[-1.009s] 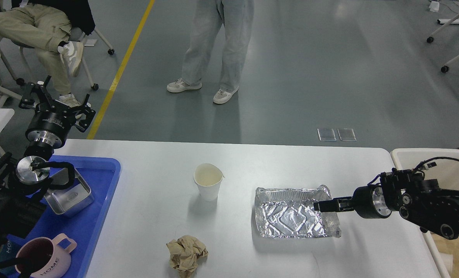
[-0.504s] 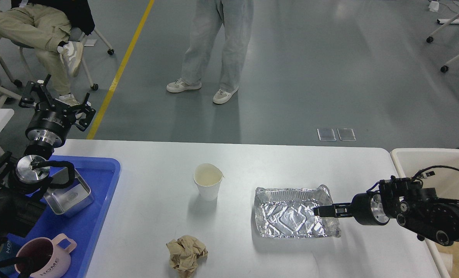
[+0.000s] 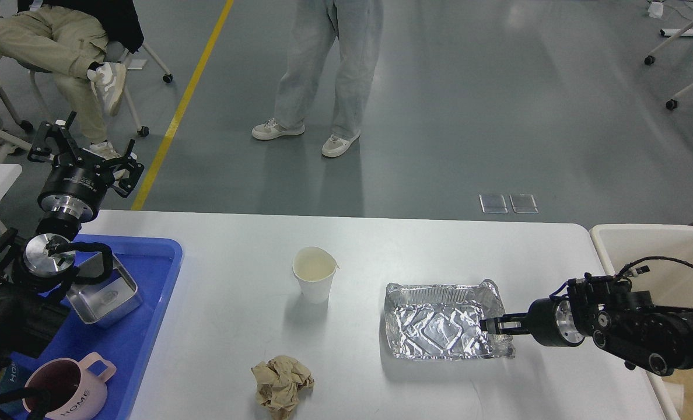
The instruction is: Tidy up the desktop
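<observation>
Head view: white desk [image 3: 230, 326] across the lower frame, between blue tray [image 3: 148, 326] on the left and cream bin [image 3: 615, 239] on the right. On the desk: white paper cup [image 3: 314, 281] upright near centre, crumpled brown paper [image 3: 281, 385] nearer the front edge, foil tray [image 3: 443, 321] right of the cup. In the blue tray: steel box [image 3: 104, 297], pink mug [image 3: 69, 388]. Right pincer [image 3: 495, 324] at the foil tray's right rim, fingers close together over the rim; grip on it not clear enough to tell. Left pincer [image 3: 81, 150] raised beyond the desk's far left corner, fingers spread apart, holding nothing.
</observation>
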Tool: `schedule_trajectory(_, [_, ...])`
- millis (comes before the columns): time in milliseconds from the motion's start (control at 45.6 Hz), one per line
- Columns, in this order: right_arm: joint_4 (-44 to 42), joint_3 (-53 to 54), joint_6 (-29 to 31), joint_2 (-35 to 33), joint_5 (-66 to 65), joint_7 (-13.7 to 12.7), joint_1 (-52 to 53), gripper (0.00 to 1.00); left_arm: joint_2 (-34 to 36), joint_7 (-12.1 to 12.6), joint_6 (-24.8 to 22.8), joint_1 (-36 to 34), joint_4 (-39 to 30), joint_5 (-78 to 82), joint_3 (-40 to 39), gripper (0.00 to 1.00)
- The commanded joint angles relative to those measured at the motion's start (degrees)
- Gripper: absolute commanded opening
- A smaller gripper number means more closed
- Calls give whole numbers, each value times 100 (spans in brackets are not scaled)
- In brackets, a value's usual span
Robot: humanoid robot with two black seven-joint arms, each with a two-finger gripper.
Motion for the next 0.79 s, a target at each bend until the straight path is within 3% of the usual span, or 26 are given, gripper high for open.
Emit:
schedule_trajectory(0, [-9, -8, 7, -7, 91, 1, -2, 0, -2, -1, 0, 9, 0, 0, 0, 97])
schedule_trajectory(395, [97, 9, 490, -86, 214, -8, 147, 0, 16, -27, 9, 9, 0, 17, 0, 97])
schedule_trajectory(767, [668, 44, 1395, -895, 970, 10, 1096, 0, 235, 17, -236, 44, 0, 88, 114, 97])
